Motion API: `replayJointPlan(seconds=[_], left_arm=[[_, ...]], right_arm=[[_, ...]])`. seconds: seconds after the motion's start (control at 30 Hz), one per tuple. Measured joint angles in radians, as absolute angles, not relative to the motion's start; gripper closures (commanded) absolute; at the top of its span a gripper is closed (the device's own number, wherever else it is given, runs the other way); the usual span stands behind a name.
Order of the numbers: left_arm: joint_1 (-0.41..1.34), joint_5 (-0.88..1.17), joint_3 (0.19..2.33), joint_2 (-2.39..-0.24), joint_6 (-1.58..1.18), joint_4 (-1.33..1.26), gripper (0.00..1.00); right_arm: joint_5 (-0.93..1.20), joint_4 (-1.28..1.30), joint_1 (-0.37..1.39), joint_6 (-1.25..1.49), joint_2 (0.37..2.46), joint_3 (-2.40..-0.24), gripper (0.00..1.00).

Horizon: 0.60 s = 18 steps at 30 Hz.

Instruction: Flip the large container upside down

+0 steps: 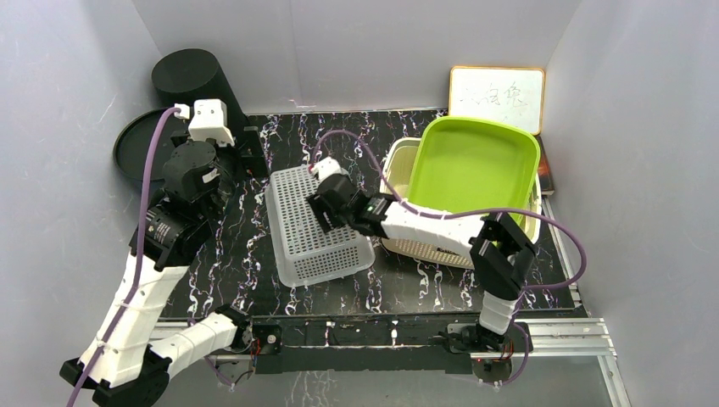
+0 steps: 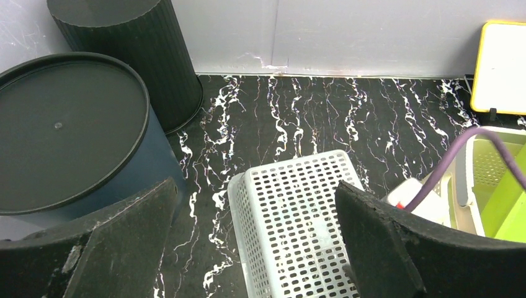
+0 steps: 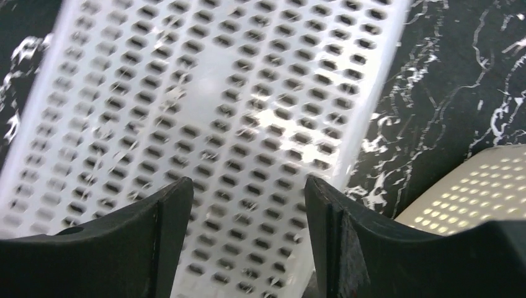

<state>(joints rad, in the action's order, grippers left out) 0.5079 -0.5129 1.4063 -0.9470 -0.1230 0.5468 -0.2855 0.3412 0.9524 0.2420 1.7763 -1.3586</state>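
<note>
Over the white basket [image 1: 315,248] (bottom up) right fingers [image 3: 124,248] hang spread, empty; left fingers [image 2: 397,248], also open and empty, are off to the left.

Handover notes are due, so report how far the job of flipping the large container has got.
Done, it seems: the white perforated basket lies with its holed base up and its wider rim on the table. In hand: the right gripper hovers open above that base, gripping nothing; the left gripper, also open, hangs aside. Left: probably only drawing the arms back.

top: overhead, wide | wrists: forward-down, right nearest | shared: white basket [image 1: 298,233]
</note>
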Motion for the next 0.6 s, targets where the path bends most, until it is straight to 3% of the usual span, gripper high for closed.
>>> replayJointPlan(seconds=[0.17, 0.27, 0.43, 0.6], left_arm=[[0.508, -0.511, 1.403, -0.946, -0.123, 0.546, 0.02], [0.508, -0.509, 1.394, -0.941, -0.124, 0.547, 0.01], [0.508, -0.508, 1.391, -0.928, -0.125, 0.550, 0.02], [0.508, -0.506, 1.391, -0.912, -0.131, 0.550, 0.02]], right_arm=[[-0.342, 0.345, 1.052, 0.220, 1.776, -1.356, 0.29], [-0.349, 0.341, 1.067, 0.224, 1.777, -1.340, 0.03], [-0.341, 0.307, 1.058, 0.243, 1.810, -1.350, 0.02], [-0.315, 0.257, 1.046, 0.246, 1.942, -1.495, 0.02]])
